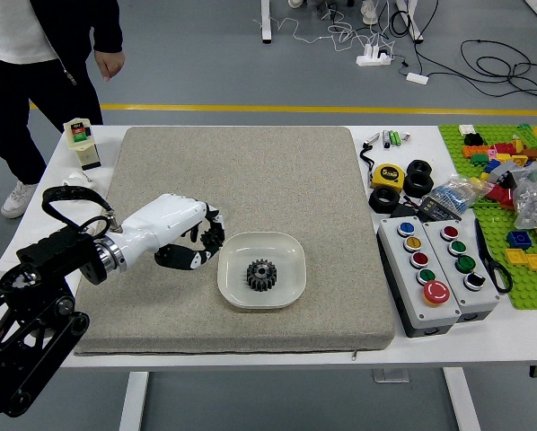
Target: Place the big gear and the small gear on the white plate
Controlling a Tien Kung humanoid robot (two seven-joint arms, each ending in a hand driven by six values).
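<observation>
My left hand (205, 250) is over the mat just left of the white plate (294, 287), with its fingertips near the plate's upper left rim. Its fingers are curled around a dark piece (214, 237) that looks like the small gear, largely hidden by the black fingertips. Inside the plate, near the middle, lies a black toothed gear (261, 276). My right hand is out of view.
A grey-brown mat (250, 171) covers the table's middle. At right are a button box (421, 296), a tape measure (388, 176) and green building plates (531, 287). A white pipe fitting and a bottle (82, 144) stand at left. A person stands beyond, hand hanging down.
</observation>
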